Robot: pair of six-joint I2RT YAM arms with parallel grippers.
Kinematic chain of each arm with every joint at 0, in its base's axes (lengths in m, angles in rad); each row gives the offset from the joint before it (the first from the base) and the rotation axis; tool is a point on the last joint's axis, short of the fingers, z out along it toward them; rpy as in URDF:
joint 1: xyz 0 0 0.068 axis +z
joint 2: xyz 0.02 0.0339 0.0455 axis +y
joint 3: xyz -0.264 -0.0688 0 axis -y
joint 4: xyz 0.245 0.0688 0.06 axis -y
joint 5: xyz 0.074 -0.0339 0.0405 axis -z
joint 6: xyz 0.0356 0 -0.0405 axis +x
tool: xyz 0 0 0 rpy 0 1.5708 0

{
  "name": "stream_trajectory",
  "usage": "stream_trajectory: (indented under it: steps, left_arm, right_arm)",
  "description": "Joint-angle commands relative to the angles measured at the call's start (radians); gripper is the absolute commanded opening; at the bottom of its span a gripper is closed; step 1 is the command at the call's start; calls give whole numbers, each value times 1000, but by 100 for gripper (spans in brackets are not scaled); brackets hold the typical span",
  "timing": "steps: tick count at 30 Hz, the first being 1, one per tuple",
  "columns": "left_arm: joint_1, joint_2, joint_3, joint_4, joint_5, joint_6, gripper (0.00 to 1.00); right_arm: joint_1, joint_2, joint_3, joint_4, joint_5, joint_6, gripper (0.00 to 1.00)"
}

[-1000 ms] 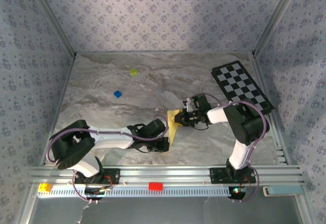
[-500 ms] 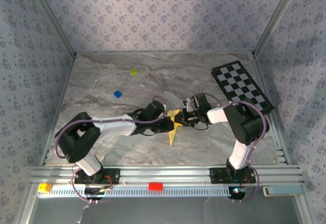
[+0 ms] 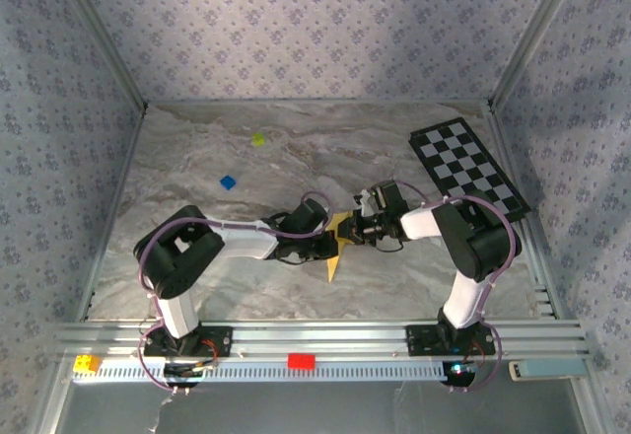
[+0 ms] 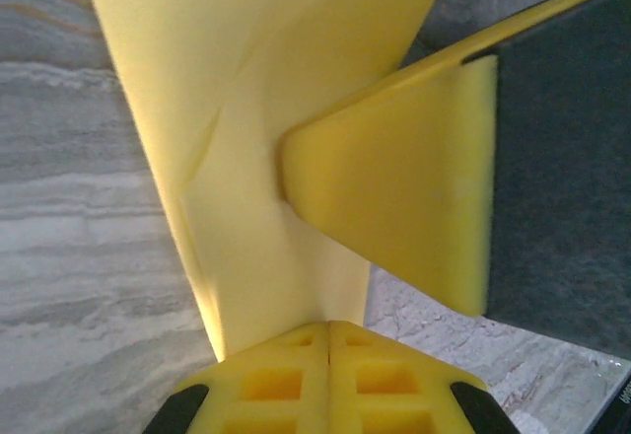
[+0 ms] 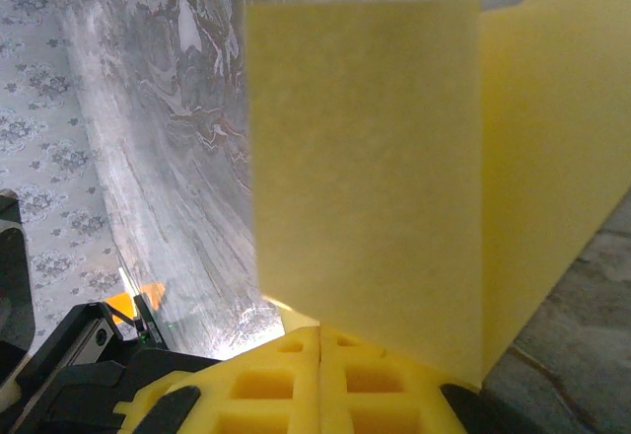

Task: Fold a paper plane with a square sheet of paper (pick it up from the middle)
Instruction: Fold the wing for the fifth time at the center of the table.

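The paper plane (image 3: 336, 250) is a slim pointed fold of yellow paper on the marble table, its tip towards the near edge. My left gripper (image 3: 328, 244) reaches it from the left and my right gripper (image 3: 352, 229) from the right, at its wide upper end. In the left wrist view the paper plane (image 4: 256, 108) rises from the seam of my shut left gripper (image 4: 328, 327), with one of the right gripper's fingers (image 4: 404, 197) pressed on it just above. In the right wrist view the paper plane (image 5: 365, 158) stands up out of my shut right gripper (image 5: 319, 333).
A black-and-white checkered board (image 3: 467, 166) lies at the back right. A small yellow-green block (image 3: 258, 139) and a blue block (image 3: 228, 182) sit at the back left. A red block (image 3: 301, 360) and a yellow brick (image 3: 87, 363) rest on the front rail.
My left gripper, now shut, has slid from the plane's near tip up to its wide end beside the right gripper. The right gripper and the paper have stayed put.
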Motion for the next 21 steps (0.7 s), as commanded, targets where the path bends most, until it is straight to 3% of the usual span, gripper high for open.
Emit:
stream_trajectory:
  steps: [1, 12, 21]
  left_arm:
    - [-3, 10, -32, -51, -52, -12, 1]
    - [-25, 25, -159, -59, 13, 62, 0]
    - [-26, 18, -148, -90, 41, 106, 0]
  right_arm:
    - [-9, 16, -15, -59, 89, 7, 7]
    - [-60, -194, 68, -261, 114, -93, 9]
    - [-1, -169, 15, -183, 76, -84, 9]
